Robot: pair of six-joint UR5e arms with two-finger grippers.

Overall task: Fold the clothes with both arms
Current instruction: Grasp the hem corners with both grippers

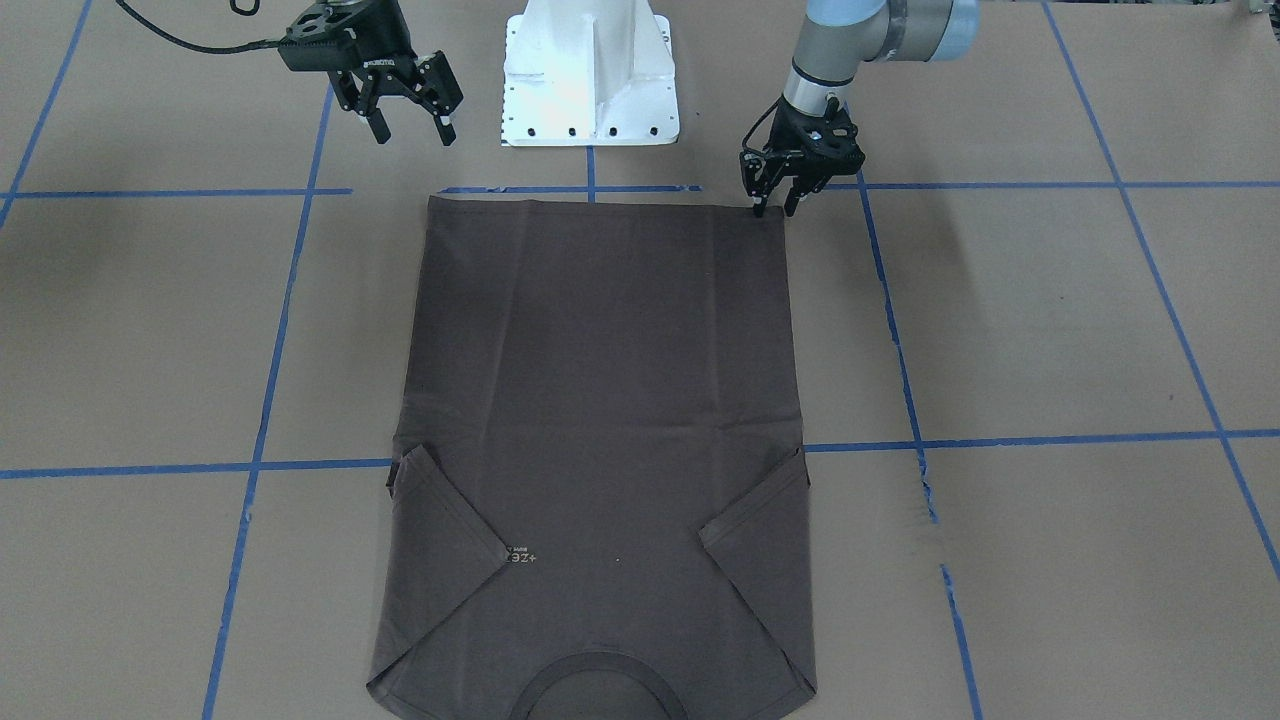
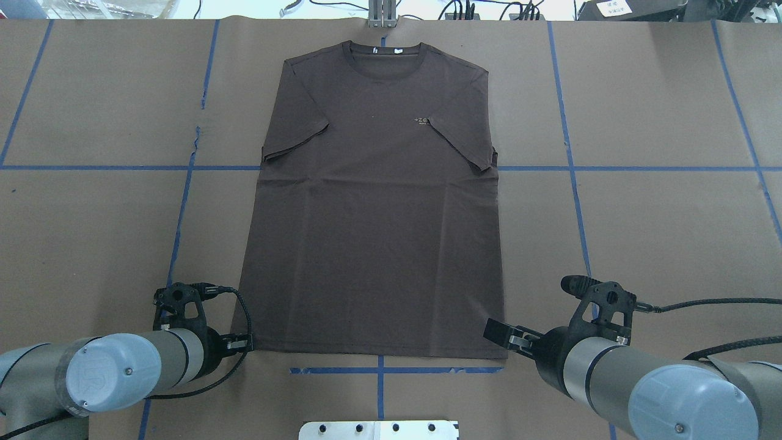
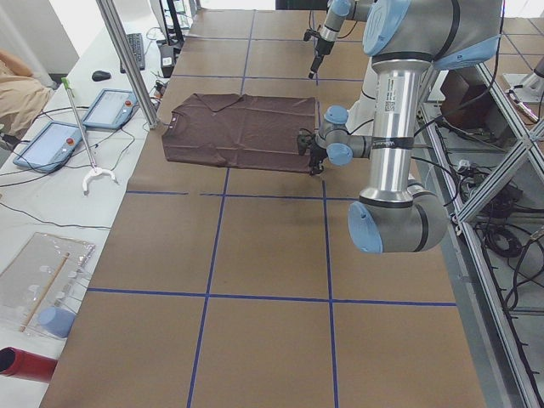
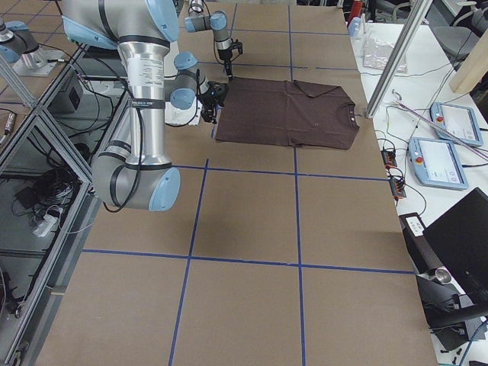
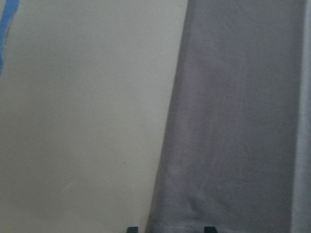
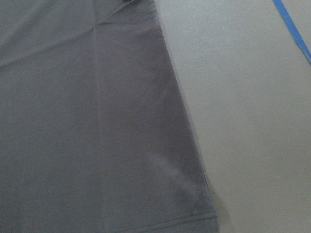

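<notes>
Front-facing view: the T-shirt (image 1: 600, 380) lay flat on the counter (image 1: 1050, 320), sleeves folded inward, hem nearest the robot. The left claw (image 1: 774, 208) stood part-open astride one hem corner, gripping nothing. The right claw (image 1: 412, 128) hung wide open and empty near the other corner.

Left wrist view: both fingertips bracketed the hem. The step called for closing the left claw on its corner, the right still raised and open.

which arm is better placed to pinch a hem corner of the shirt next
Left. Its claw sits low and open right at a hem corner of the dark brown-grey short-sleeved T-shirt; the right claw hangs open, apart from its corner.
</notes>
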